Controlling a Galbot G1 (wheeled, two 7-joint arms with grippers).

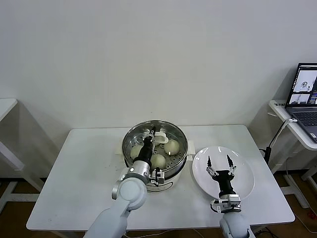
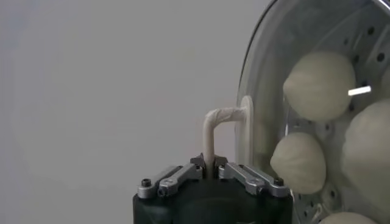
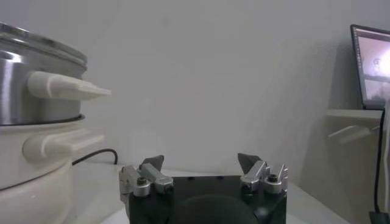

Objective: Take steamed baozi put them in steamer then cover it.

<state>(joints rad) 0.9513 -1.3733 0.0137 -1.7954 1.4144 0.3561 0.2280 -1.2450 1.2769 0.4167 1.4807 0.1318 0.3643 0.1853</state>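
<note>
My left end effector [image 2: 211, 165] is clenched on the glass lid's loop handle [image 2: 220, 125], lid over steamer [image 1: 130, 138] w/ baozi [image 1: 172, 147] inside. Lid's rigid, slick, breakable; handle's the only grip. Right end effector [image 1: 221, 164] spread, over plate [image 1: 246, 181].

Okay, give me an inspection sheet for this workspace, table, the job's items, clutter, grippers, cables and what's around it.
Surface: white table, bare where visible.
Job's things: steamer on its white base; baozi lie on the perforated tray, seen through a glass lid that covers the pot.
Clutter: white plate beside the steamer, no buns on it.
Grippers: left gripper shut on the lid handle; right gripper open above the plate, holding nothing.
Cables: a dark cord runs behind the steamer base; another cable hangs from the side desk.
Surroundings: plain wall; laptop on a desk to the robot's right; part of another table to its left.
</note>
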